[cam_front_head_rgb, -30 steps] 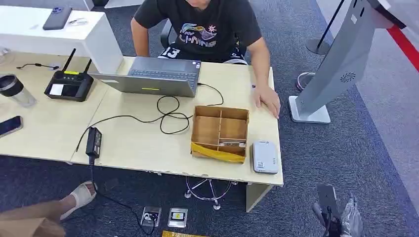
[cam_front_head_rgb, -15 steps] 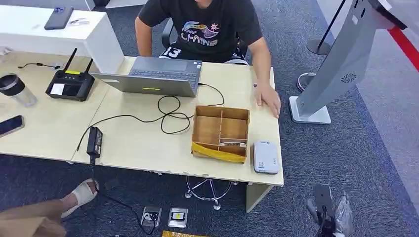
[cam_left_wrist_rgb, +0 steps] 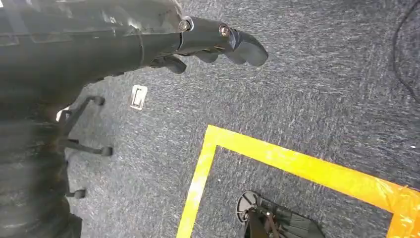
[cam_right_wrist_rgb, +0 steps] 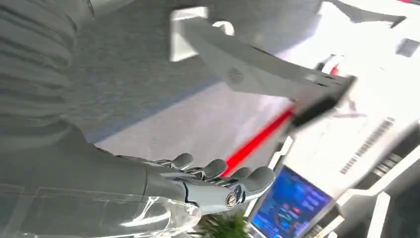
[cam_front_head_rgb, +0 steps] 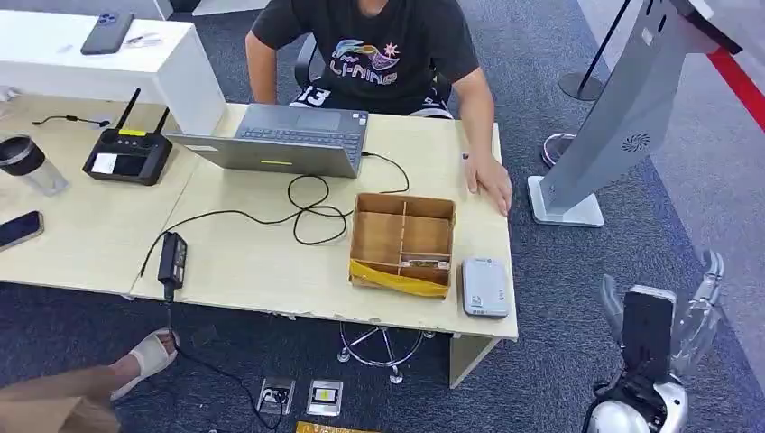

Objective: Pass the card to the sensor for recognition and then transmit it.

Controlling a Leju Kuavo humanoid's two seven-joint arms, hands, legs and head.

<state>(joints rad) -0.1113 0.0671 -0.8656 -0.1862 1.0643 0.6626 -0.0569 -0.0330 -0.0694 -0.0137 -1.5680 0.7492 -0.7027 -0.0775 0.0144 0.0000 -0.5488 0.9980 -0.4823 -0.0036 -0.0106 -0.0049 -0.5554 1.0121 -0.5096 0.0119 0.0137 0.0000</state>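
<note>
- Left hand (cam_left_wrist_rgb: 213,42) hung over grey carpet next to a strip of yellow floor tape (cam_left_wrist_rgb: 307,166), fingers open with nothing in them.
- On the bench (cam_front_head_rgb: 253,266), left to right: a black remote controller by the far edge, an open laptop (cam_front_head_rgb: 280,140) in front of a seated person (cam_front_head_rgb: 370,54), and a tangle of black cable (cam_front_head_rgb: 307,207) mid-bench.
- Wooden divider box (cam_front_head_rgb: 402,242) sat at the near right corner, with something card-like, small and hard to make out, in its near right compartment.
- Grey card sensor (cam_front_head_rgb: 484,287) lay just beside the box, right at the bench's right edge.
- Right hand (cam_front_head_rgb: 659,316) was up off the bench's right end, fingers spread, holding nothing.
- A grey kiosk stand (cam_front_head_rgb: 622,117) stood on the floor beyond it.
</note>
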